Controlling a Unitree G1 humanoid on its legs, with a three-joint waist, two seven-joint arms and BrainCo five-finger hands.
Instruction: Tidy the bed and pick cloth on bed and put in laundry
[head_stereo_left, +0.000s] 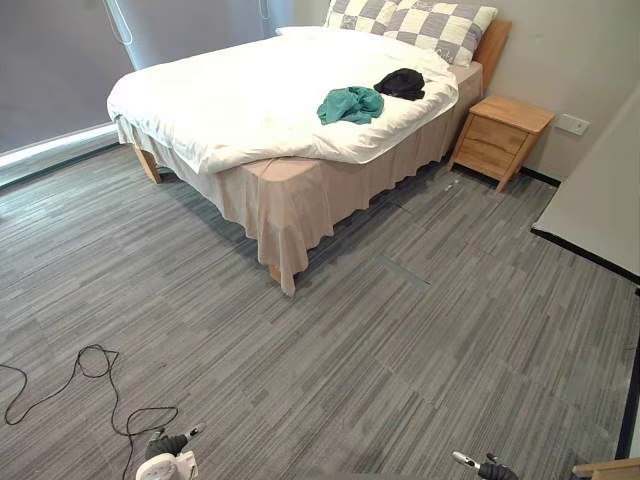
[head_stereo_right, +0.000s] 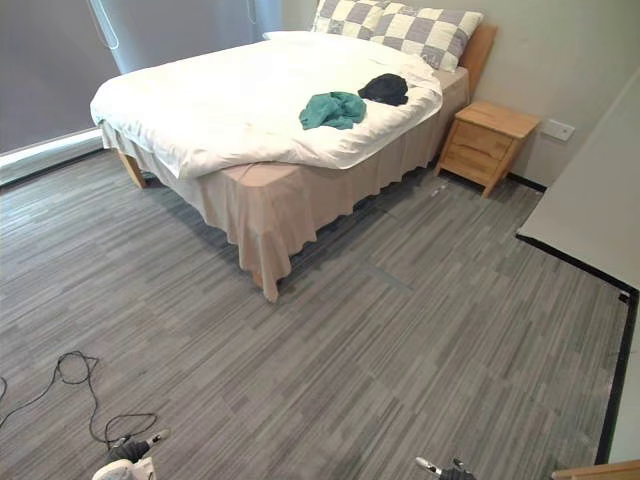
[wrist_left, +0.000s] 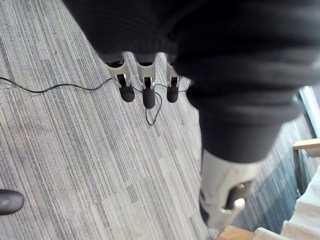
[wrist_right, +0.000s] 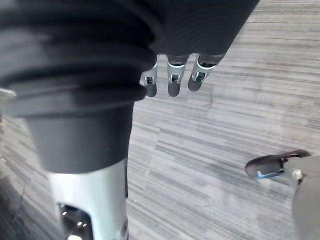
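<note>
Hanging open and empty, left hand (wrist_left: 145, 85) and right hand (wrist_right: 172, 75) are sitting low, well apart from the bed (head_stereo_left: 290, 200), where green cloth (head_stereo_left: 350, 104) and black cloth (head_stereo_left: 401, 84) are lying near the pillows (head_stereo_left: 420, 25). Grabbing too deep could be dragging the white duvet (head_stereo_left: 230, 100) askew. Grey striped floor (head_stereo_left: 400, 350) is stretching between.

Bed (head_stereo_left: 250, 100) at far side of floor (head_stereo_left: 400, 330), pillows (head_stereo_left: 420, 22) at its head by back wall. On bed's right half: nearer cloth (head_stereo_left: 351, 104), farther cloth (head_stereo_left: 401, 84) just behind-right of it. Nightstand (head_stereo_left: 500, 135) right of bed's head. Left hand (head_stereo_left: 165, 450) & right hand (head_stereo_left: 485, 465) low in front, well apart from bed.
</note>
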